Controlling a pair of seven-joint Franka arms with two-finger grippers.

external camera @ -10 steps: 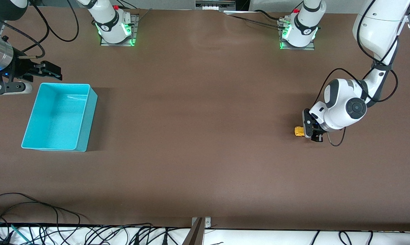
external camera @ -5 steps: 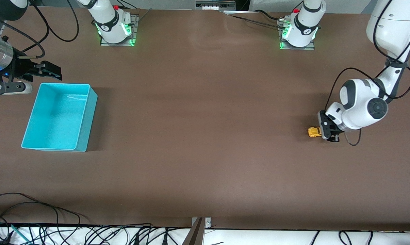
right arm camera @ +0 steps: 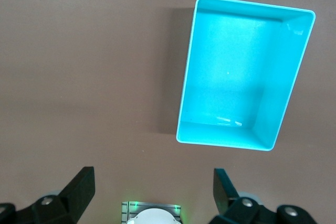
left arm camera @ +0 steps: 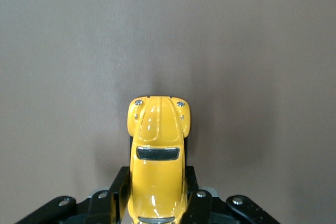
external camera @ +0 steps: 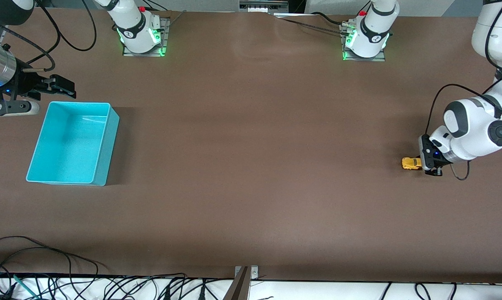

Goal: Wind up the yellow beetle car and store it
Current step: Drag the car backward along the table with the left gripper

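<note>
The yellow beetle car [external camera: 411, 163] sits low at the table surface near the left arm's end. My left gripper [external camera: 427, 162] is shut on its rear half. In the left wrist view the car [left arm camera: 157, 145] points away from the gripper [left arm camera: 156, 184], with a black finger [left arm camera: 119, 184] pressed on each side. The turquoise bin [external camera: 108, 146] stands empty at the right arm's end. My right gripper [external camera: 63, 87] waits open and empty in the air beside the bin's farther edge. In the right wrist view the gripper [right arm camera: 152, 179] is spread wide, with the bin [right arm camera: 187, 77] apart from it.
The right arm's base [external camera: 140, 31] and the left arm's base [external camera: 369, 35] stand along the table edge farthest from the front camera. Loose cables [external camera: 46, 266] lie along the nearest edge. Bare brown table lies between the car and the bin.
My left gripper has moved steadily toward the left arm's end of the table with the yellow beetle car held in it. The right arm and the bin have not moved.
</note>
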